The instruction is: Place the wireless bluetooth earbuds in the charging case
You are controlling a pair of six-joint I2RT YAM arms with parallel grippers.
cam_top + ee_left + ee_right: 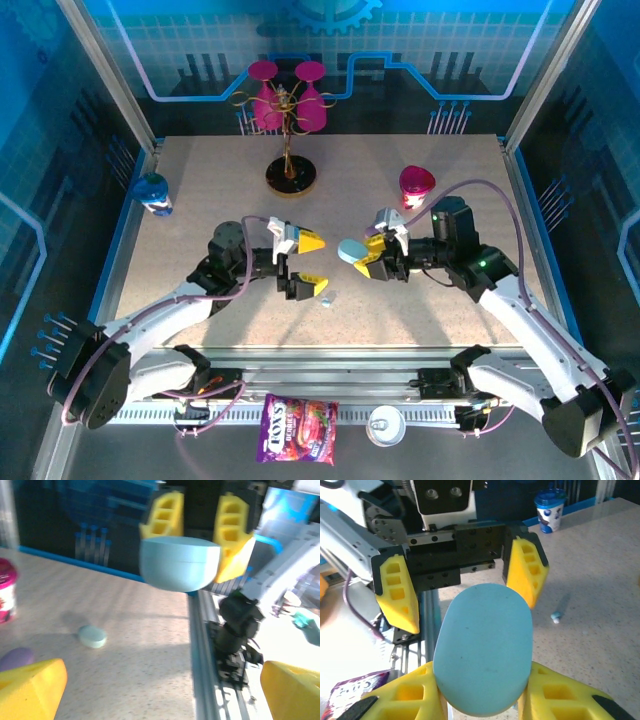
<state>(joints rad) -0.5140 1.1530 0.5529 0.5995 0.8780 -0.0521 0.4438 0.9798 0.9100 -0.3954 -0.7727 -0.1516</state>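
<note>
Speckled table [200, 210] | right gripper [367, 257] clamps blue case [482, 650] | left gripper [310, 264] spread

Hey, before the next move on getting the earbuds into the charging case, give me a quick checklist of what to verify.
1. Grip: right gripper clamps the light blue charging case, off the table: ok.
2. Lid open to take a bud: not ok, it looks shut.
3. Free arm: left gripper open and empty: ok.
4. Target found: an earbud lies on the table near the left gripper: ok.
5. Which way the earbud lies: cannot tell, too small.
</note>
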